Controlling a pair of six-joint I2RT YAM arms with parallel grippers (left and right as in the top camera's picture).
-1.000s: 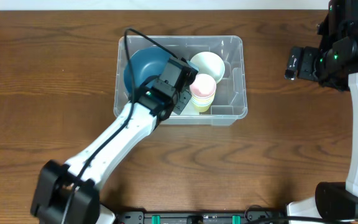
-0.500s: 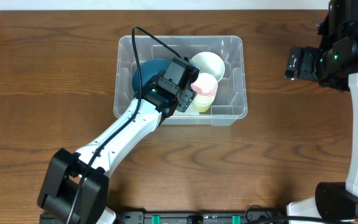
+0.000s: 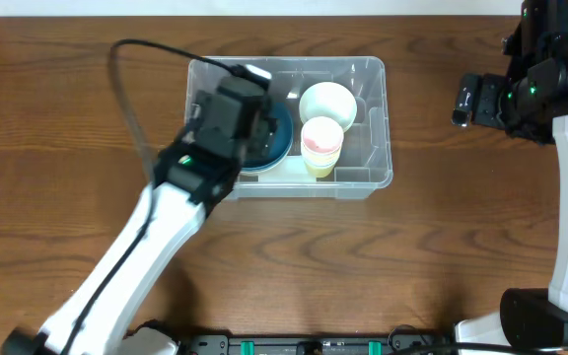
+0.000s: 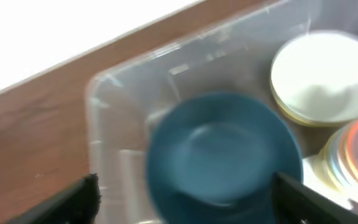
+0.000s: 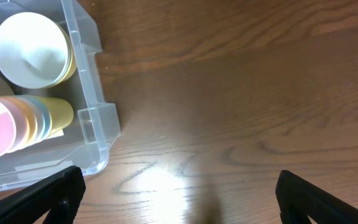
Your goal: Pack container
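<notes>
Apparently the blue bowl (image 4: 222, 149) lies in the container (image 4: 101, 106), blurred below the gaping left gripper (image 4: 182, 199); right gripper (image 5: 179, 199) gapes too.

I find the container (image 3: 378, 74) crowded. A blue bowl (image 3: 279, 143) fills its left part, a white bowl (image 3: 325, 102) sits at far centre, and a cup stack (image 3: 321, 146) stands just on the near side of that bowl. The left arm (image 3: 200, 163) hangs over the container's left end and bars any descent there. Bare floor shows along the container's right end and far side. The table (image 3: 67, 148) offers open passage left, near and far of the container. The right arm (image 3: 521, 94) stands well off to the right.
</notes>
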